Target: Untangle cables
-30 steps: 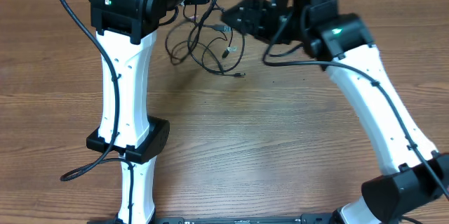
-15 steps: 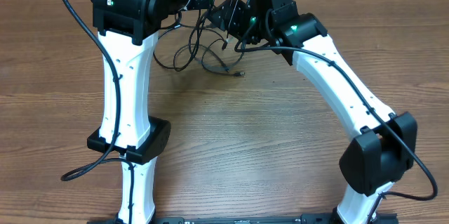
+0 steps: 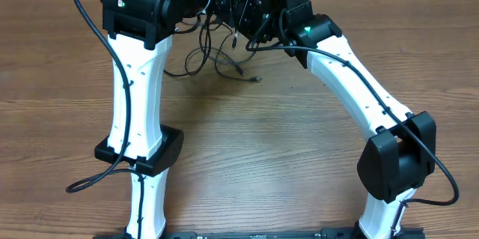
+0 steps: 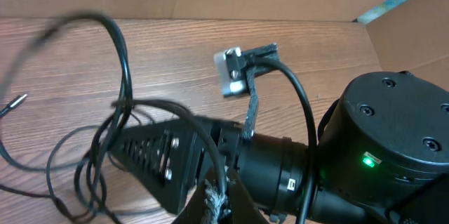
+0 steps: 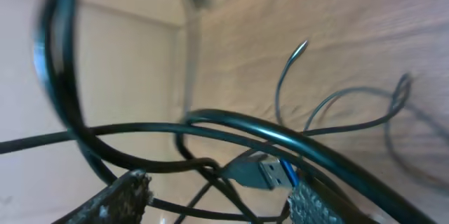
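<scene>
Black cables (image 4: 127,69) in tangled loops, right pincer (image 5: 221,197) apart, left pincer (image 4: 214,203) unclear

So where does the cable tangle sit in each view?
Overhead: the cables are at top centre, trailing down onto the wood.
Left wrist: cables loop through the left half.
Right wrist: cables cross the whole frame, blurred.
Shared landmark: the wooden table beneath them.
</scene>
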### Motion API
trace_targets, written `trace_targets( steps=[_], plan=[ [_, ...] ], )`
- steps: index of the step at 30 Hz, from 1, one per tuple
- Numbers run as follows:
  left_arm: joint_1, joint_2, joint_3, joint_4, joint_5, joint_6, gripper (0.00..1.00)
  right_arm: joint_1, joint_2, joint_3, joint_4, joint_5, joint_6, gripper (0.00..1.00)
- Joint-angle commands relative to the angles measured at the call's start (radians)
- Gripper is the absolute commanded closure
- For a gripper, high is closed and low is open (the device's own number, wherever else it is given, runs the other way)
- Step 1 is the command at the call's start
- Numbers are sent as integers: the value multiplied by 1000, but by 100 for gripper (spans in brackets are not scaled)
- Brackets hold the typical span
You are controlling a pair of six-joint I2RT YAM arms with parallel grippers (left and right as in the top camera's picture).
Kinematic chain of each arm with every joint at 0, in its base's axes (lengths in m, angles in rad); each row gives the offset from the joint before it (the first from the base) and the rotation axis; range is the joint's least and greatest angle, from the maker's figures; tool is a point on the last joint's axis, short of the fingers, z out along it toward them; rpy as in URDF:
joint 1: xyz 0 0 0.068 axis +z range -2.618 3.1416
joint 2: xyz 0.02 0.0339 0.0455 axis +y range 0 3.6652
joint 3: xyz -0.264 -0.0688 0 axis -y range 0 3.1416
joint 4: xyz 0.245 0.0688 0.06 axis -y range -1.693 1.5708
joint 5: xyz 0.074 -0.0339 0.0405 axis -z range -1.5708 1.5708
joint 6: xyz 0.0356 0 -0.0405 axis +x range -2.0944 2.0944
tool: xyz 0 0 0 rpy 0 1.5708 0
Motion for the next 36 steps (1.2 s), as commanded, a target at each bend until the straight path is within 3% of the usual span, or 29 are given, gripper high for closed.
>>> trace_targets(
  steps=[1, 19, 26, 30, 36],
  plan=[
    [21, 3, 7, 7, 21, -22, 96, -2, 2, 14, 10, -140, 4, 35],
    [-19, -32, 7, 26, 266, -26, 96, 62, 109, 14, 65, 220, 31, 34],
    [40, -153, 7, 79, 280, -29, 96, 25, 111, 14, -143, 369, 25, 39],
    [134, -241, 7, 85, 281, -29, 96, -31, 114, 11, -312, 447, -36, 42],
    [281, -309, 7, 71, 297, -29, 96, -94, 114, -18, -412, 438, -153, 43]
  ],
)
